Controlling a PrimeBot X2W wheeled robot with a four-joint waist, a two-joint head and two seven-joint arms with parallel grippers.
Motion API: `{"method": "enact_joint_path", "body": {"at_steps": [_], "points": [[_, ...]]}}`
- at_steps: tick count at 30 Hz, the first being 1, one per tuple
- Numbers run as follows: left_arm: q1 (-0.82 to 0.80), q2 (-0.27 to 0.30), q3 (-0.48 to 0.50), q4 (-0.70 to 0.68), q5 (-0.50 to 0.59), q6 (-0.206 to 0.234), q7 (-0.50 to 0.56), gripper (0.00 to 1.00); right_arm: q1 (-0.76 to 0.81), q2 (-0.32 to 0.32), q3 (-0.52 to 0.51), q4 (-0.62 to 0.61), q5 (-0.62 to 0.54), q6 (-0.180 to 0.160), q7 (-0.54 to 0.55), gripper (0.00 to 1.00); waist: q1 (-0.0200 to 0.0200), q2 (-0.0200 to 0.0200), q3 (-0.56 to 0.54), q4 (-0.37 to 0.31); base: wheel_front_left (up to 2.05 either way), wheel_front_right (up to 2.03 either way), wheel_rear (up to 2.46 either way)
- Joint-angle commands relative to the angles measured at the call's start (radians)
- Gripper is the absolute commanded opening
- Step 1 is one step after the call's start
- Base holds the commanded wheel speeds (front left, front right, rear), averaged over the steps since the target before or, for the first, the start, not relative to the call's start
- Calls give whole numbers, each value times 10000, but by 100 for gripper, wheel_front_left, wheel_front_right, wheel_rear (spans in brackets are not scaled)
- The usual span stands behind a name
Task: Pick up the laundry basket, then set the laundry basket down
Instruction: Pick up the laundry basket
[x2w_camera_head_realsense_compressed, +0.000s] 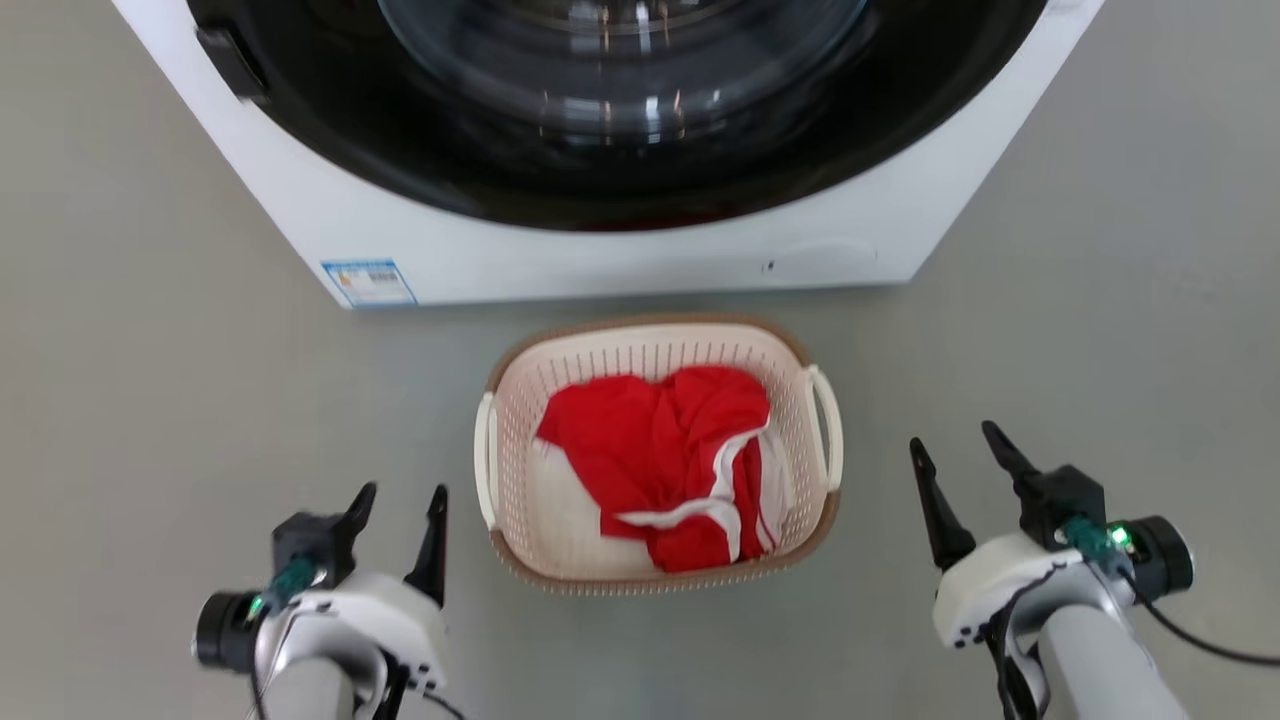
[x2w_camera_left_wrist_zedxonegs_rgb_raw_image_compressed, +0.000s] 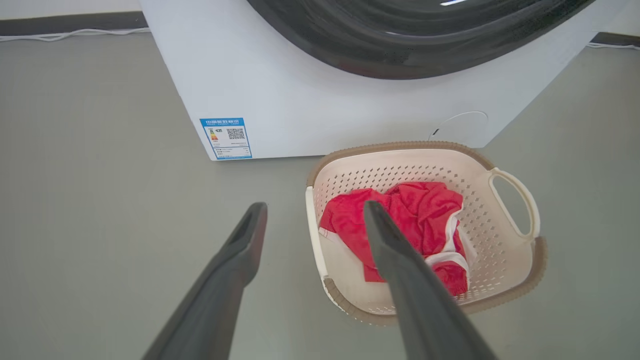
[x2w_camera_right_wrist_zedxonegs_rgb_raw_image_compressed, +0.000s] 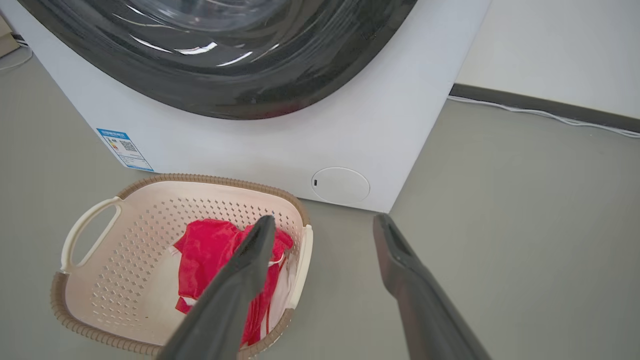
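Note:
The laundry basket (x2w_camera_head_realsense_compressed: 520, 400) (x2w_camera_left_wrist_zedxonegs_rgb_raw_image_compressed: 500, 250) (x2w_camera_right_wrist_zedxonegs_rgb_raw_image_compressed: 115, 260) stands on the grey floor in front of the washing machine, cream-white and perforated with a brown rim and a white loop handle on each side. A red garment with white trim (x2w_camera_head_realsense_compressed: 670, 450) lies inside it. My left gripper (x2w_camera_head_realsense_compressed: 402, 492) (x2w_camera_left_wrist_zedxonegs_rgb_raw_image_compressed: 315, 205) hovers open near the basket's left side, empty. On the other side, my right gripper (x2w_camera_head_realsense_compressed: 952, 432) (x2w_camera_right_wrist_zedxonegs_rgb_raw_image_compressed: 324, 220) is open and empty, a little off the right handle (x2w_camera_head_realsense_compressed: 828, 428).
The white washing machine (x2w_camera_head_realsense_compressed: 620, 260) with its dark round door stands just behind the basket. Grey floor (x2w_camera_head_realsense_compressed: 150, 380) stretches out to both sides. A wall with a dark skirting and a cable (x2w_camera_right_wrist_zedxonegs_rgb_raw_image_compressed: 540, 112) runs at the far right of the right wrist view.

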Motion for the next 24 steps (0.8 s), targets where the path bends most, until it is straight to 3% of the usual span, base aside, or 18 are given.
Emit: {"method": "enact_joint_path", "body": {"at_steps": [1,10,24], "points": [[-393,173,178,5,-60,-51,-61,100,-329,0,167,29,-131,62,-138,100,0,0,455,60,0,0,0],[-2212,265,-696,2221,-557,-55,-61,100,-1830,1,-20,1508,-389,62,-138,100,0,0,1897,181,0,0,0],[-3928,514,-1405,3348,-971,-57,-61,100,-2786,1,-474,1913,-725,62,-138,100,0,0,3376,188,0,0,0]]}}
